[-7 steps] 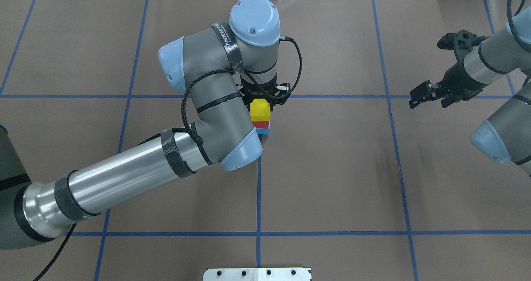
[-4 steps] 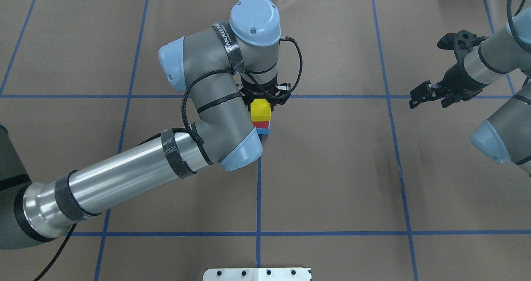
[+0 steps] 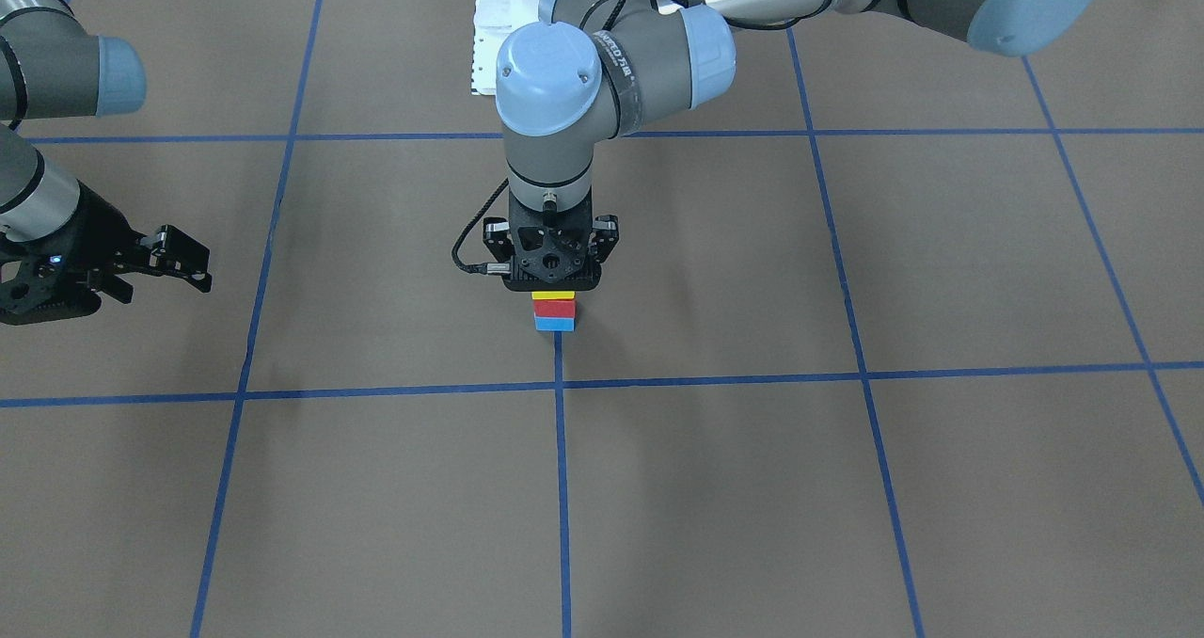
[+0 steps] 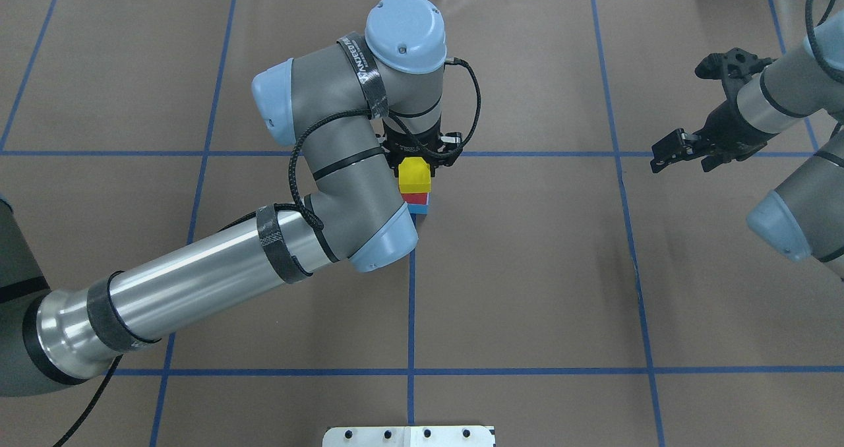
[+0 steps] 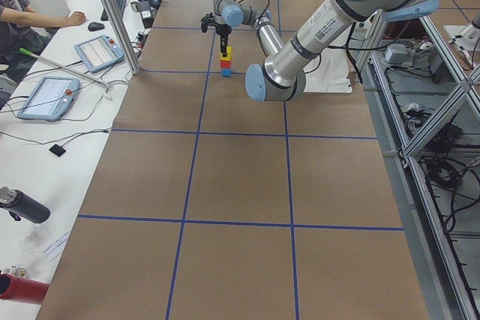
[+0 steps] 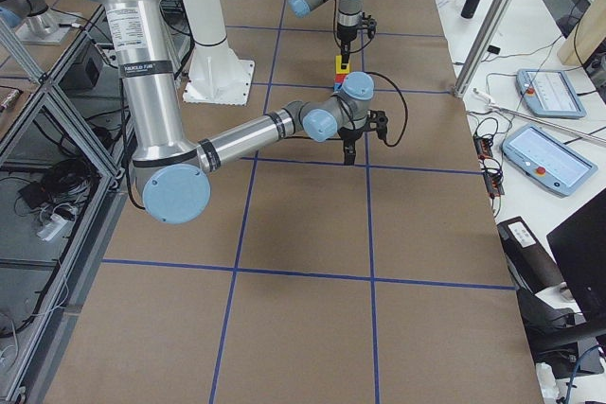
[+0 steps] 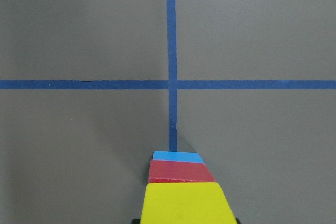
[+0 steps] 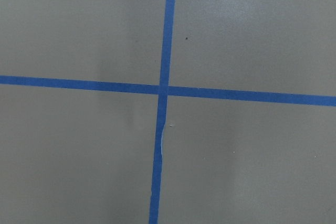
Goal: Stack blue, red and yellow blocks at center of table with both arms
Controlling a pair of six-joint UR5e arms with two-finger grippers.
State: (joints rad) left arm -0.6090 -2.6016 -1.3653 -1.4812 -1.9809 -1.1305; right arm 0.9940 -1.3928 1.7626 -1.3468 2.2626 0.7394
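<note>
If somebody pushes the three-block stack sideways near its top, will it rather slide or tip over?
It would probably tip: the yellow block, red block and blue block form a narrow column taller than its base. Each cube looks rigid and flat-faced, so none should roll. Matte faces likely resist slipping.

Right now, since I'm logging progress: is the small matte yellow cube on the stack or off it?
On: the yellow cube rests flush on the red cube, which sits on the light blue cube.
</note>
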